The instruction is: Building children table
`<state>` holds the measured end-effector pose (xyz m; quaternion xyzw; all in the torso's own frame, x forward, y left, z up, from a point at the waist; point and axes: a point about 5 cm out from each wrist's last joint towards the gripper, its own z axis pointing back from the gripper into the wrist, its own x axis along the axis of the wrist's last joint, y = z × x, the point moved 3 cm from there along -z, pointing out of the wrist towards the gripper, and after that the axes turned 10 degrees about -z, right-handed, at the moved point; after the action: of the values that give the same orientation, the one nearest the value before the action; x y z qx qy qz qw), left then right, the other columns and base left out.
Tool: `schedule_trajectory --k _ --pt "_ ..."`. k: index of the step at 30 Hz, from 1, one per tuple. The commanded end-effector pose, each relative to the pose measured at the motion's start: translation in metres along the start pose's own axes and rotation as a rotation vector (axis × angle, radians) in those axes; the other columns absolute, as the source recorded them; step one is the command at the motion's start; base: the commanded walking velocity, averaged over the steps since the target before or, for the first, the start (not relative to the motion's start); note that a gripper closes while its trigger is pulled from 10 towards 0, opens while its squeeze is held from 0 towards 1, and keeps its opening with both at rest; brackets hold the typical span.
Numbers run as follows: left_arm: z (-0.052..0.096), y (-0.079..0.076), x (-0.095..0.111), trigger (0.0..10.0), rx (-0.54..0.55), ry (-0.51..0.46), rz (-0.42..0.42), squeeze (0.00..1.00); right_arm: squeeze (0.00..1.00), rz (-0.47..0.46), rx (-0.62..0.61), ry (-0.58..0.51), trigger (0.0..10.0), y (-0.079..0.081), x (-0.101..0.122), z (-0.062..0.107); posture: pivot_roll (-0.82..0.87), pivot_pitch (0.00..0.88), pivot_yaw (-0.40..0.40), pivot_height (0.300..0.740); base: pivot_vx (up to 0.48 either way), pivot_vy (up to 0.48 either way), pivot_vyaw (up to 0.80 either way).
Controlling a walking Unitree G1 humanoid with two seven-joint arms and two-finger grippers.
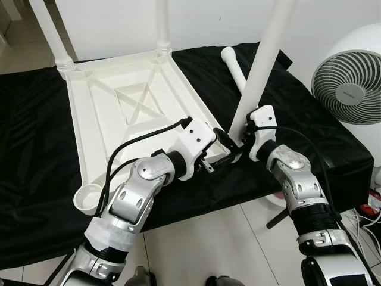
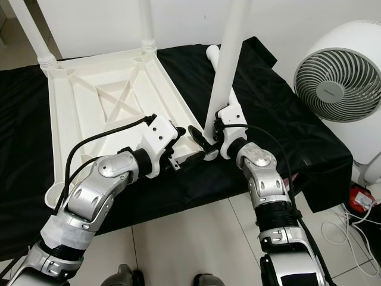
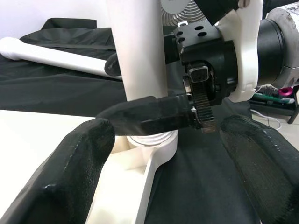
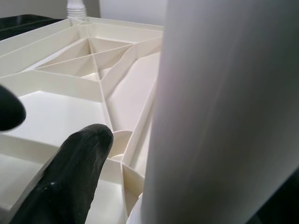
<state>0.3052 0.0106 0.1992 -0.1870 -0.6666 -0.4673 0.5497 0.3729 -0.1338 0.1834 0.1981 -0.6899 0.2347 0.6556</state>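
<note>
A white plastic tabletop [image 1: 119,122] lies upside down on a black cloth. Two white legs [image 1: 50,30] [image 1: 162,24] stand in its far corner sockets. At the near right corner a third leg [image 1: 262,65] stands upright, its foot at the corner socket [image 3: 156,142]. My right gripper [image 1: 231,146] is open around this leg just above the socket, one finger [image 3: 149,114] across its front. My left gripper [image 1: 215,162] is open beside that same corner, its fingers [image 3: 70,172] spread on either side of the socket and holding nothing. A fourth leg [image 1: 233,67] lies loose on the cloth behind.
The near left corner socket [image 1: 88,198] has no leg in it. A white fan [image 1: 351,74] stands close on the right. Cables [image 1: 366,214] lie on the tiled floor below it. The cloth-covered surface ends just in front of my arms.
</note>
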Motion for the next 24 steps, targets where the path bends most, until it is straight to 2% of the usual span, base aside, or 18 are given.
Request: schedule_trajectory --k 1,4,5,6,19,20,21,24 --pt "-0.002 -0.002 0.001 10.0 -0.018 -0.006 -0.008 0.00 0.00 0.008 0.029 0.007 10.0 -0.001 -0.002 0.000 -0.09 0.064 0.047 0.740 0.000 0.000 0.00" --pt "-0.003 -0.002 0.002 10.0 -0.020 -0.006 -0.011 0.00 0.00 0.011 0.044 0.018 10.0 -0.002 -0.004 0.001 -0.09 0.062 0.050 0.740 0.000 0.000 0.00" --pt "-0.003 -0.002 0.002 10.0 -0.022 -0.007 -0.012 0.00 0.00 0.022 0.052 0.027 4.2 -0.003 -0.007 0.002 -0.09 0.061 0.051 0.740 0.000 0.000 0.00" --pt "-0.003 -0.001 0.002 10.0 -0.023 -0.009 -0.014 0.00 0.00 0.030 0.058 0.034 0.0 -0.005 -0.009 0.003 -0.09 0.065 0.051 0.740 0.000 0.000 0.00" --pt "-0.002 -0.001 0.003 10.0 -0.018 -0.009 -0.010 0.00 0.00 0.022 0.043 0.047 0.0 -0.010 -0.016 0.009 -0.09 0.079 0.049 0.740 0.000 0.000 0.00" --pt "-0.002 -0.001 0.003 10.0 -0.016 -0.009 -0.009 0.00 0.00 0.015 0.025 0.042 4.4 -0.010 -0.015 0.009 -0.08 0.086 0.042 0.740 0.000 0.000 0.00" --pt "-0.002 -0.001 0.003 10.0 -0.013 -0.008 -0.008 0.00 0.00 0.010 0.010 0.036 10.0 -0.009 -0.014 0.009 -0.08 0.086 0.042 0.740 0.000 0.000 0.00" --pt "-0.002 -0.001 0.003 10.0 -0.010 -0.007 -0.005 0.00 0.00 0.012 -0.022 0.027 10.0 -0.009 -0.013 0.008 -0.08 0.086 0.042 0.740 0.000 0.000 0.00"
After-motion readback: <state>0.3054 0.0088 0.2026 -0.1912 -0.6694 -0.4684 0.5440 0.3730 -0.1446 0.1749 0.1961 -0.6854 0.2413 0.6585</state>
